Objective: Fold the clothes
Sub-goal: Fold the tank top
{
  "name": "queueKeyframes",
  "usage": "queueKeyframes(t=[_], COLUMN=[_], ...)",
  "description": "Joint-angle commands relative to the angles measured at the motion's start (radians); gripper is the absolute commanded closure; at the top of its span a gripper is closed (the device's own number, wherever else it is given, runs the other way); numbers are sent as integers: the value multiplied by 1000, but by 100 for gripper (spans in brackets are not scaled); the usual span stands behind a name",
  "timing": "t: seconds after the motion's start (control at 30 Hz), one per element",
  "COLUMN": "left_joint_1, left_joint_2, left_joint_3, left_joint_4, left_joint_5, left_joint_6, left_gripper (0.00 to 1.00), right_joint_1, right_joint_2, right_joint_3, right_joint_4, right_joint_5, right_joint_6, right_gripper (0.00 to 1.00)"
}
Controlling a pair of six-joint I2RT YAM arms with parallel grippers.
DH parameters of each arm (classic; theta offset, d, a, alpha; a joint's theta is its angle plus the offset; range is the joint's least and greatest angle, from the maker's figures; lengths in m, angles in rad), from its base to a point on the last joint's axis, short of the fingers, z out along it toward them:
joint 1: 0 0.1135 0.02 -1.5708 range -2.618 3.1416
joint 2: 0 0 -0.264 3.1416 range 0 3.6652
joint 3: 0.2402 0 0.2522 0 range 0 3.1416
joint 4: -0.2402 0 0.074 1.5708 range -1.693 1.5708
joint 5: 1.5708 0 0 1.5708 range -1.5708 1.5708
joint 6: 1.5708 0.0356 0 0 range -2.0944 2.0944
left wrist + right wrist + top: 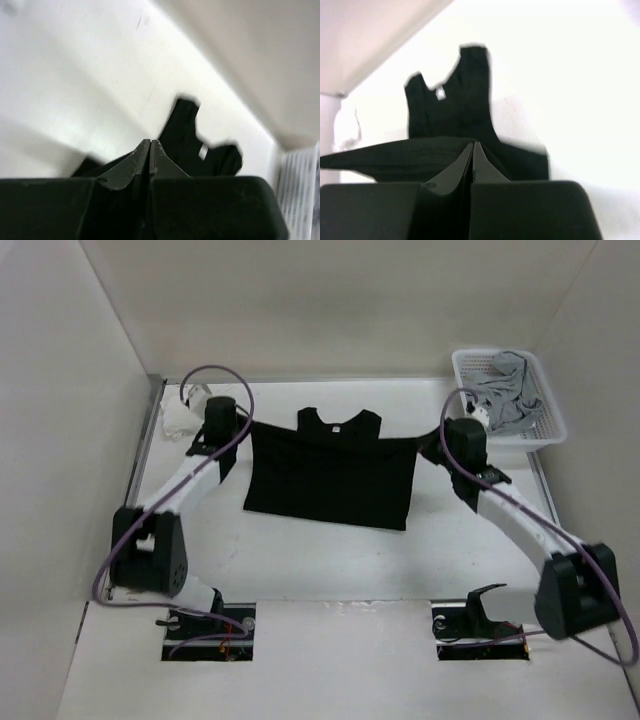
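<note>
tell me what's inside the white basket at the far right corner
A crumpled grey garment lies in the white basket, filling much of it. Anything beneath the garment is covered and cannot be seen.

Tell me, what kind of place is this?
Probably a robot test booth, not a home: bare white walls box in a table, with a black shirt and laundry basket.

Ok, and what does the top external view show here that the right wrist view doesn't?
Only top external: the white basket holding the grey garment, and the left gripper at the other sleeve. Only right wrist: the right gripper close up, tips pressed shut on a taut fold. Both: the black shirt and its white neck label.
</note>
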Motion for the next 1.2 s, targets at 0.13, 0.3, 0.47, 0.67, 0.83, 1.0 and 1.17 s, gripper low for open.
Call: queueKeyframes(t=[0.13, 0.3, 0.47, 0.67, 0.83, 1.0, 1.17], left_joint_1=[38, 75, 74, 15, 32, 44, 61], left_joint_2=[461, 645, 352, 12, -103, -66, -2], left_joint_3=[488, 683, 227, -341, -531, -556, -530], left_joint_4=[130, -8, 182, 309, 314, 335, 366], left_joint_5=[27, 81, 64, 67, 167, 210, 182], left_joint_6=[56, 63, 44, -28, -54, -54, -62], left_gripper=[99, 61, 65, 66, 64, 62, 71], right_joint_1=[-146, -169, -146, -34, 33, 44, 3], right_joint_2=[483, 754, 619, 296, 122, -25, -84], right_joint_3=[430, 686, 443, -51, -253, -378, -445], right_joint_4=[197, 131, 192, 396, 401, 355, 332], right_joint_5=[-247, -244, -171, -136, -125, -89, -94], right_joint_6=[-35, -20, -9, 68, 79, 75, 83], right_gripper=[100, 64, 57, 98, 98, 74, 61])
